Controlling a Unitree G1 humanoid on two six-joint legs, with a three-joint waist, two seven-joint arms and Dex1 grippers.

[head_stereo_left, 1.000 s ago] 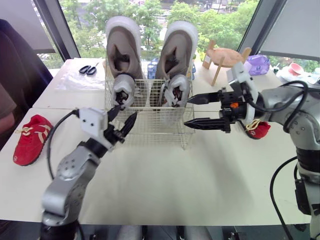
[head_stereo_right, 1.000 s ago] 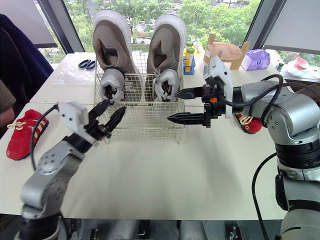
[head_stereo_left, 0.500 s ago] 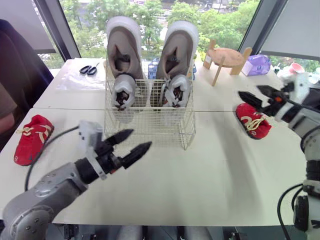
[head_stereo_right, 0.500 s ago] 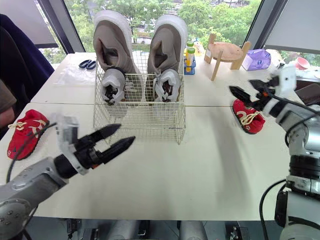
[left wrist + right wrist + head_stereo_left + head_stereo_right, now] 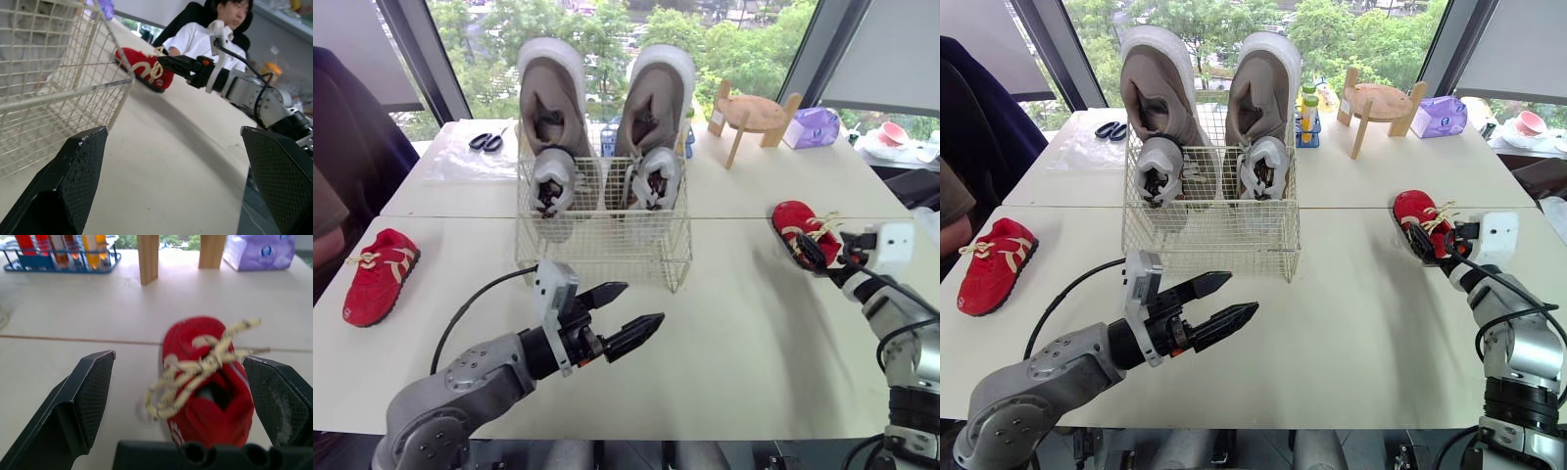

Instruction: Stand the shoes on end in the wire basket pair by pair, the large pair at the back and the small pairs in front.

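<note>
The wire basket [image 5: 603,245] holds two large shoes [image 5: 551,93] behind two small grey shoes [image 5: 553,181], two red shoes [image 5: 378,274] lie by the bench [image 5: 754,352] side edges, and my spread left claw [image 5: 641,304] has moved toward the middle while my spread right claw [image 5: 1422,243] has dropped to the right one.

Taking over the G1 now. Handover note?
Left hand: open, empty, over the table in front of the wire basket.
Right hand: open, one finger on each side of the right red shoe, not closed on it.
Done: large taupe pair stands on end at the back of the basket, small grey pair in front of it.
Left to do: the red pair. The left red shoe lies on the table at the robot's far left, untouched.
</note>
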